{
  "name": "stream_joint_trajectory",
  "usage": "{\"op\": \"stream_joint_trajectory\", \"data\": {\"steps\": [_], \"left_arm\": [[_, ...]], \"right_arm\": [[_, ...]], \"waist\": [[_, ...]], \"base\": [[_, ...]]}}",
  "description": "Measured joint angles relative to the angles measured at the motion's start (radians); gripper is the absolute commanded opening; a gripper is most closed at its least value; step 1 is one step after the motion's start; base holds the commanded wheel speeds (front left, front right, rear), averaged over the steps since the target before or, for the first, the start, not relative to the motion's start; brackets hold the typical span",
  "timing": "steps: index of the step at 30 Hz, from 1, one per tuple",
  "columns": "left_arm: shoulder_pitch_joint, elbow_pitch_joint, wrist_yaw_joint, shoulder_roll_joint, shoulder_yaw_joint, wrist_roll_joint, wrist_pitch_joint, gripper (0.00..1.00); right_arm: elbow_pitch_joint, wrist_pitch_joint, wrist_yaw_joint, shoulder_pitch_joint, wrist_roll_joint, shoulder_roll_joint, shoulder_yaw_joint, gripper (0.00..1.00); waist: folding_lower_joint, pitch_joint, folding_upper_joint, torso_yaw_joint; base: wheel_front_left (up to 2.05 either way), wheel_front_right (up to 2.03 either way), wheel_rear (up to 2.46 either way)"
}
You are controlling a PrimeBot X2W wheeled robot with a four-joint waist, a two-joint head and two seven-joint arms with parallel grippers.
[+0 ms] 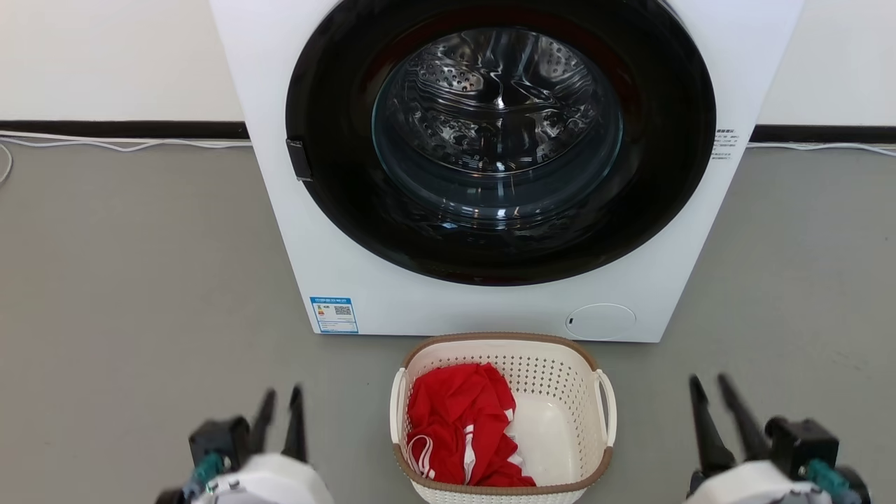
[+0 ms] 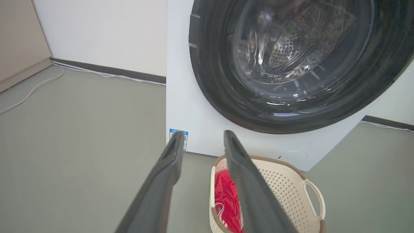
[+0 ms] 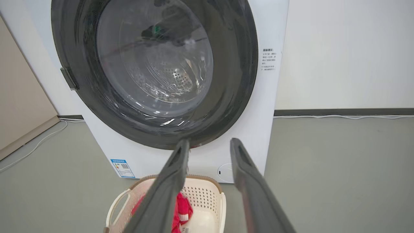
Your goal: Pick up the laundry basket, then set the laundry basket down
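Observation:
The laundry basket [image 1: 553,381] is cream-white and perforated, with a brown rim and white loop handles. It stands on the grey floor just in front of the washing machine, with a red garment [image 1: 462,423] inside. My left gripper [image 1: 282,397] is open, low on the floor side to the basket's left, well apart from it. Off to the basket's right my right gripper [image 1: 708,386] stands open too. The left wrist view has the basket [image 2: 284,184] past my open left gripper [image 2: 203,134]. The right wrist view has the basket [image 3: 202,194] below my open right gripper [image 3: 209,142].
A big white washing machine [image 1: 350,231] with a dark round door, shut, rises right behind the basket. White cables [image 1: 126,143] run along the dark skirting at the wall. A beige panel [image 2: 19,48] stands far left. Grey floor [image 1: 140,280] lies on both sides.

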State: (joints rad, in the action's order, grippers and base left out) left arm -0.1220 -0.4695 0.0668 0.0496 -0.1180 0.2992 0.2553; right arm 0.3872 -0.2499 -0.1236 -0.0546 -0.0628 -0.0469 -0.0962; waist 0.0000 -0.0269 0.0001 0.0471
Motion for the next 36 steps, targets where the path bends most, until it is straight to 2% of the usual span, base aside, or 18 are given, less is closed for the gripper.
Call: {"op": "stream_joint_trajectory", "data": {"steps": [7,36], "left_arm": [[0.051,-0.044,-0.003,-0.010,0.003,0.032,-0.018,0.00],[0.051,0.015,-0.042,-0.010,0.049,0.344,-0.103,0.00]], "right_arm": [[0.046,0.013,0.000,0.038,-0.035,0.008,-0.002,0.00],[0.007,0.096,0.000,0.037,-0.407,0.008,-0.005,0.00]], "waist": [[0.0000,0.000,0.0000,-0.002],[0.0002,0.008,0.0000,-0.013]], "base": [[0.00,0.00,0.00],[0.00,0.00,0.00]]}}
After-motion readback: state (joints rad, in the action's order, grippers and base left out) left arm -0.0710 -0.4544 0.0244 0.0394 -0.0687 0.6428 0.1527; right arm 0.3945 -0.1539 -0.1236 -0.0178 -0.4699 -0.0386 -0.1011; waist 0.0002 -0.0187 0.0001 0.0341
